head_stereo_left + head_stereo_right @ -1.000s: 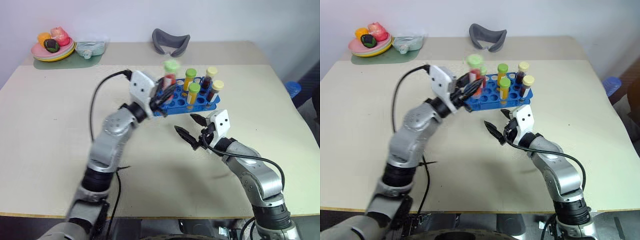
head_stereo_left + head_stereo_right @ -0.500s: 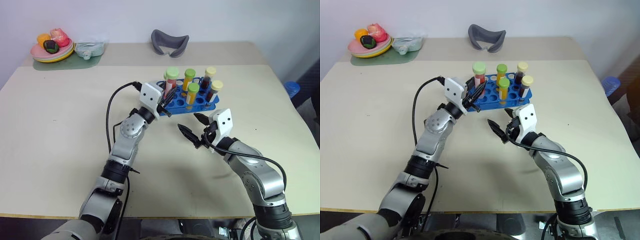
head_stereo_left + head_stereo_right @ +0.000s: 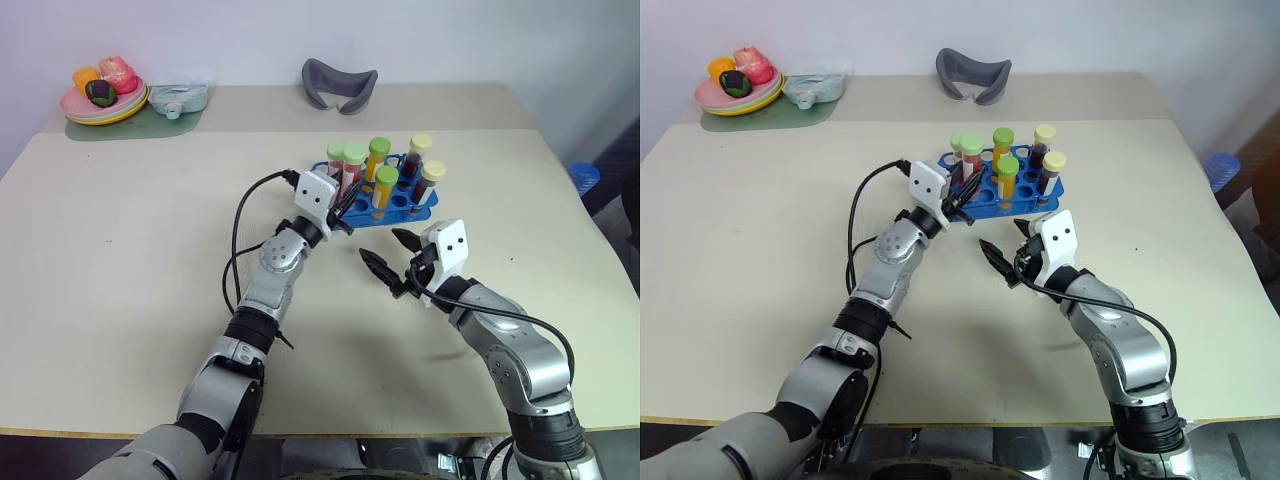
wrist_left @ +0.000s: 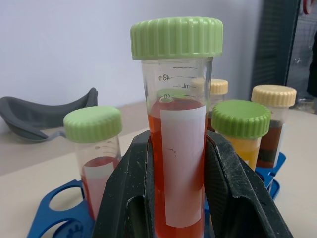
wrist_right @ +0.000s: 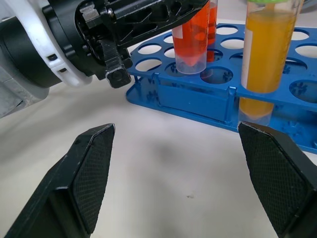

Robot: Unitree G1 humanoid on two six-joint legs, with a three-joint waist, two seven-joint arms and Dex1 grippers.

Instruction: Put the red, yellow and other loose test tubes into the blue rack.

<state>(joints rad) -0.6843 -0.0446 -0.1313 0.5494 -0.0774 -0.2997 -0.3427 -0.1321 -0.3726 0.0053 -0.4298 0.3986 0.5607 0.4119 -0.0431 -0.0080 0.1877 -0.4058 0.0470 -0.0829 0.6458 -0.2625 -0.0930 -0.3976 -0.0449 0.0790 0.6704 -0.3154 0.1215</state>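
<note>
Five capped tubes already stood upright in the rack (image 3: 398, 208), and no loose tube lay on the table (image 3: 120, 250). The left gripper (image 5: 163, 12) was clamped on the red tube (image 4: 177, 163), holding it upright with its tip just over a hole near the rack's front-left corner, not yet seated. The right gripper (image 3: 384, 258) hung spread and empty near the rack's front edge. Lowering and letting go appeared to be all that remained.

Clear glossy plastic tube (image 4: 177, 148) — ribbed matt green cap; glossy blue plastic rack (image 5: 198, 96); matt textured black fingers (image 5: 91, 171).
</note>
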